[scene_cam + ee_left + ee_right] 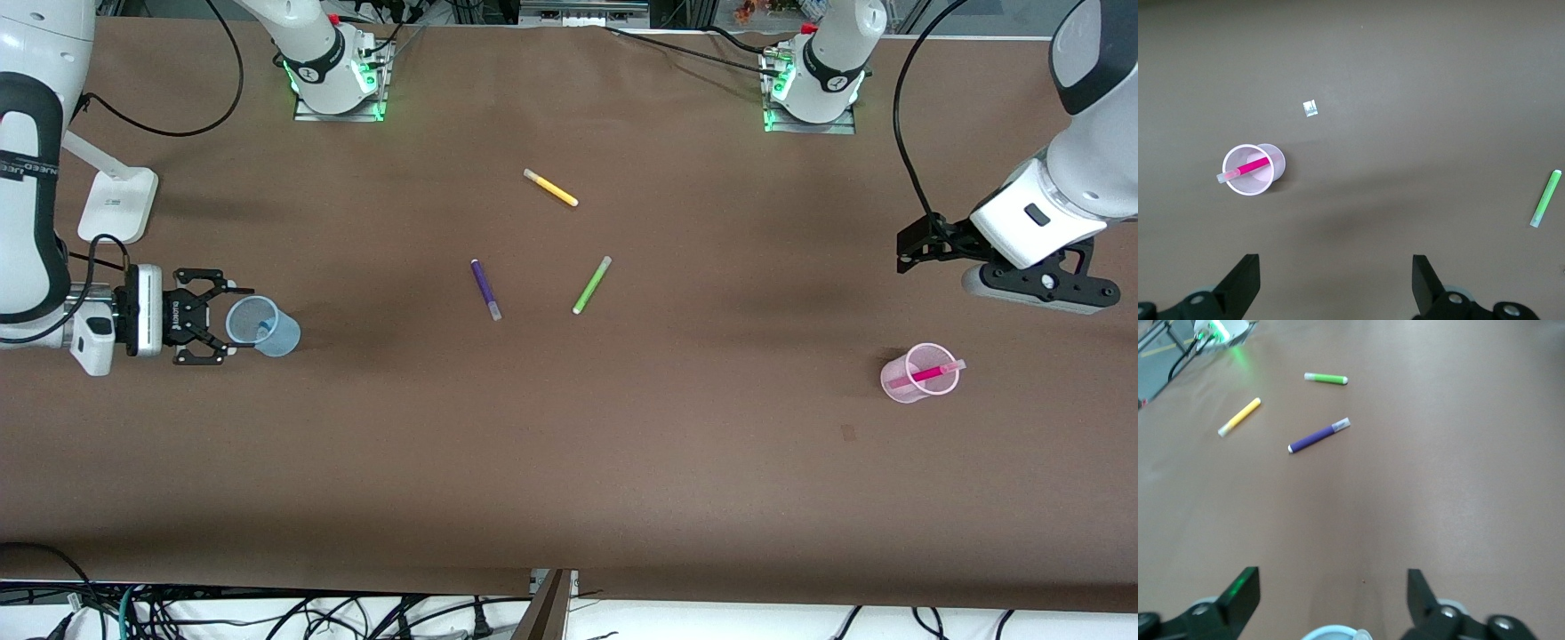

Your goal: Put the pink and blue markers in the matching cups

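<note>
The pale blue cup [264,327] stands near the right arm's end of the table. A bit of blue shows inside it, and in the right wrist view a pale cap [1358,634] lies at its rim [1331,632]; the blue marker's body is hidden. My right gripper [229,322] is open and empty, its jaws either side of the cup's rim without touching it [1333,577]. The pink marker [930,373] leans inside the pale pink cup [900,384] near the left arm's end. My left gripper [911,249] is open and empty, above the table beside that cup [1336,263]; the cup [1265,181] and marker [1248,166] show in the left wrist view.
A yellow marker [551,188], a purple marker [485,289] and a green marker [591,284] lie mid-table; they also show in the right wrist view, yellow [1239,417], purple [1318,436], green [1326,379]. A white stand [116,204] sits near the right arm. A small pale scrap [1311,108] lies on the table.
</note>
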